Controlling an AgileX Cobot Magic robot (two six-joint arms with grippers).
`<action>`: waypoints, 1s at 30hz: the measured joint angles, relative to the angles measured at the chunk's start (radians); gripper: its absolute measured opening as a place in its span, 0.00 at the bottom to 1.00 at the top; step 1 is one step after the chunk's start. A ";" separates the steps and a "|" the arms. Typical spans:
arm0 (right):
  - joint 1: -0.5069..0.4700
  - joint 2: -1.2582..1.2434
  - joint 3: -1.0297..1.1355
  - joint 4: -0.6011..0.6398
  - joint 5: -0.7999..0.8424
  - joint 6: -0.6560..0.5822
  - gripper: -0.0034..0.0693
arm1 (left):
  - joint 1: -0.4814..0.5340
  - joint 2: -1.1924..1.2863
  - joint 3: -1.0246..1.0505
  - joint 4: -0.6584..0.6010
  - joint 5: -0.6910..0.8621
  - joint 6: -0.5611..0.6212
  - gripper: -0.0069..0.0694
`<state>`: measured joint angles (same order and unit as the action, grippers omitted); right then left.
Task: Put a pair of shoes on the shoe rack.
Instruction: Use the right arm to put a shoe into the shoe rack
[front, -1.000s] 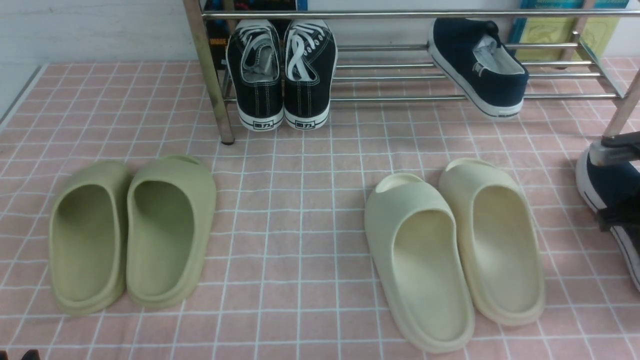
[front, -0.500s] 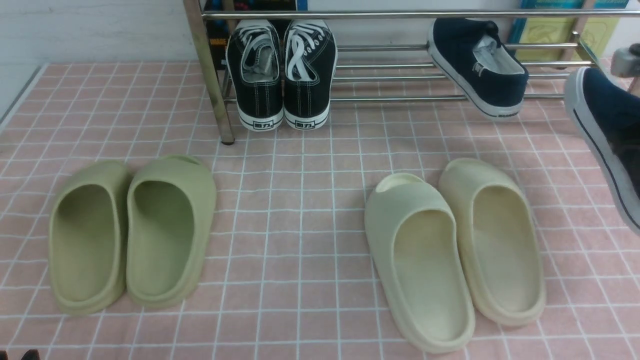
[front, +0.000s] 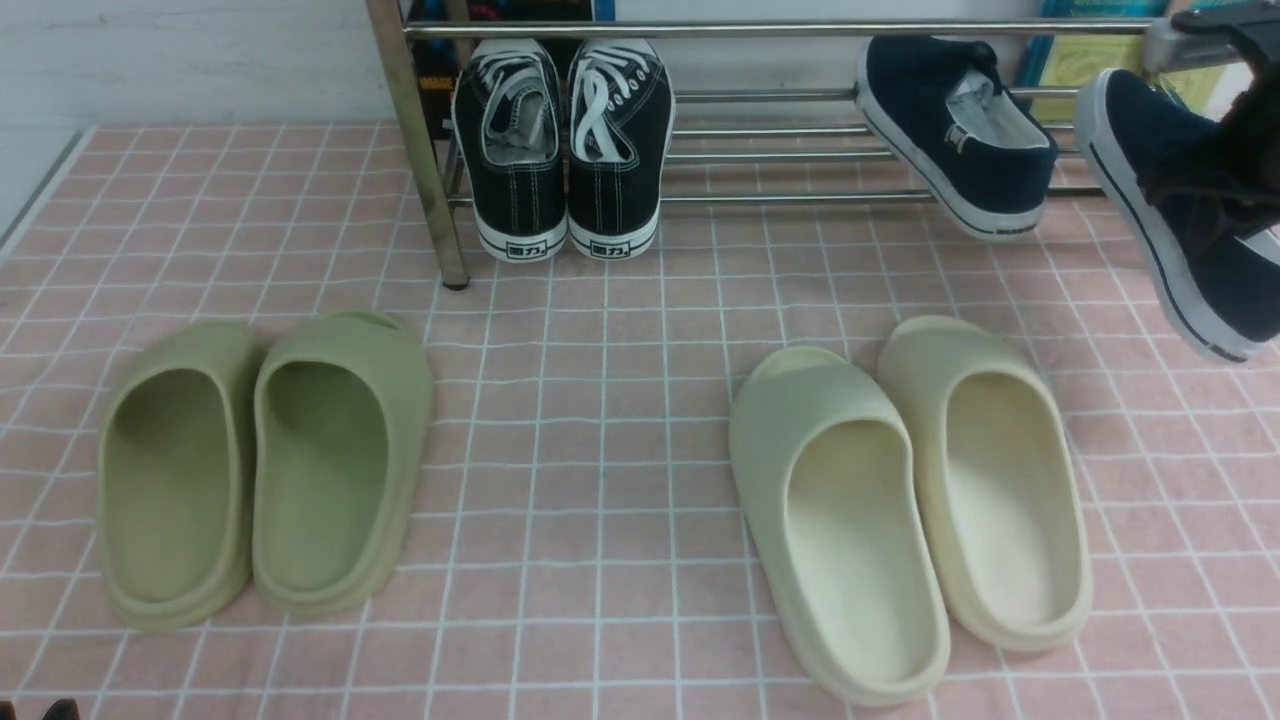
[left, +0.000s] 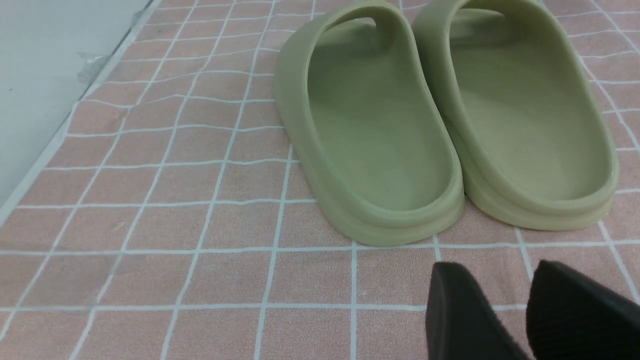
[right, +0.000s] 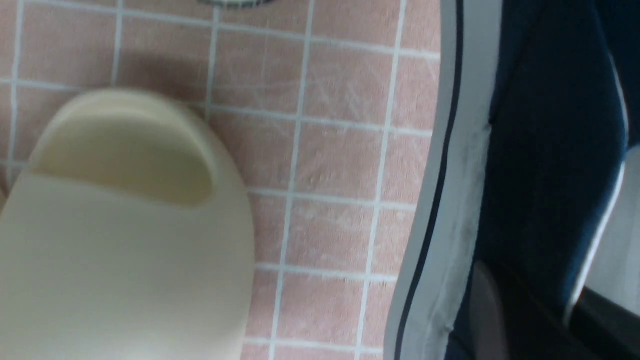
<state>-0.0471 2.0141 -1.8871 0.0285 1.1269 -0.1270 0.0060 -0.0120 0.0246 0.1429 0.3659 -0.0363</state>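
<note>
One navy-blue slip-on shoe (front: 950, 130) lies tilted on the lower bars of the shiny metal shoe rack (front: 800, 28), at its right part. My right gripper (front: 1235, 185) is shut on the second navy slip-on shoe (front: 1165, 200) and holds it in the air, toe up, just right of the first one and in front of the rack. In the right wrist view the gripper (right: 540, 315) pinches the shoe's side wall (right: 550, 150), one finger outside, one inside. My left gripper (left: 500, 290) is open and empty, low over the cloth in front of the green slides.
Black lace-up sneakers (front: 560, 140) stand on the rack's left part by an upright leg (front: 420, 150). Green foam slides (front: 260, 470) lie front left and cream foam slides (front: 910, 500) front right on the pink checked cloth (front: 600, 400). Books stand behind the rack.
My right gripper has lifted the second navy shoe from low at the right edge, up and forward toward the rack. The left gripper and the other shoes have not moved.
</note>
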 joint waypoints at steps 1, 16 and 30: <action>0.000 0.024 -0.044 -0.001 0.007 -0.005 0.07 | 0.000 0.000 0.000 0.000 0.000 0.000 0.41; 0.020 0.321 -0.500 0.005 0.056 -0.105 0.07 | 0.000 0.000 0.000 0.000 0.000 0.000 0.41; 0.031 0.351 -0.512 0.031 -0.008 -0.125 0.11 | 0.000 0.000 0.000 0.000 0.000 0.000 0.41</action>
<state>-0.0162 2.3654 -2.3994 0.0592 1.1188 -0.2522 0.0060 -0.0120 0.0246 0.1429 0.3659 -0.0363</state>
